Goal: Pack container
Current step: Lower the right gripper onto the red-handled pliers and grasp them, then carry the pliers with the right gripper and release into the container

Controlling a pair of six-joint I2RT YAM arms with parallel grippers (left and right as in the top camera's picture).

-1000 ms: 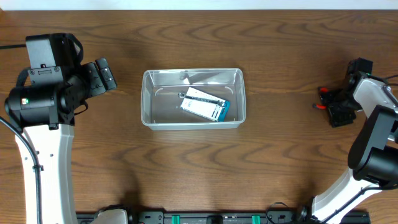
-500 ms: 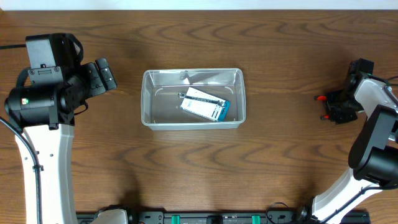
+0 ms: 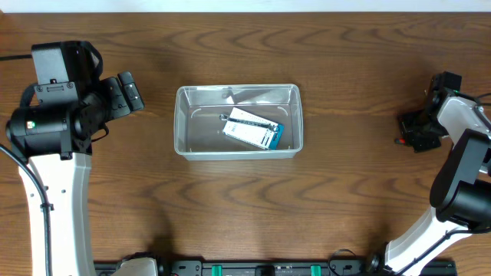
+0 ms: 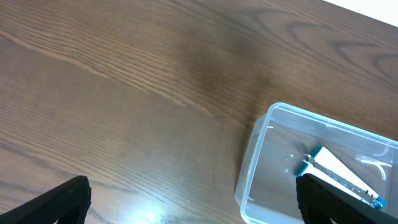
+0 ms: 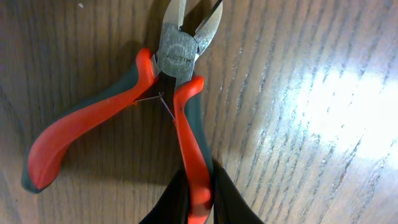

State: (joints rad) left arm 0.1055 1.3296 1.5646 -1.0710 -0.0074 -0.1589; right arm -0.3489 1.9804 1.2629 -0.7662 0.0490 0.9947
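Note:
The container (image 3: 181, 123) is a clear plastic tub at the table's middle, and its near corner (image 4: 249, 168) shows in the left wrist view. A white and blue packet (image 3: 253, 128) lies inside it. Red-handled cutting pliers (image 5: 180, 56) lie on the wood at the far right, handles spread. My right gripper (image 5: 198, 199) is shut on one red handle; overhead it (image 3: 408, 132) covers most of the tool. My left gripper (image 3: 132, 92) hovers left of the container, open, with nothing between its fingers (image 4: 56, 202).
The pliers' other handle (image 5: 81, 134) splays out to the left on the dark wooden table (image 3: 230, 207). The right arm's white link (image 3: 460, 115) stands near the table's right edge.
My right gripper has closed onto one pliers handle, and the red handles that showed beside it overhead are now mostly hidden. The left arm has not moved.

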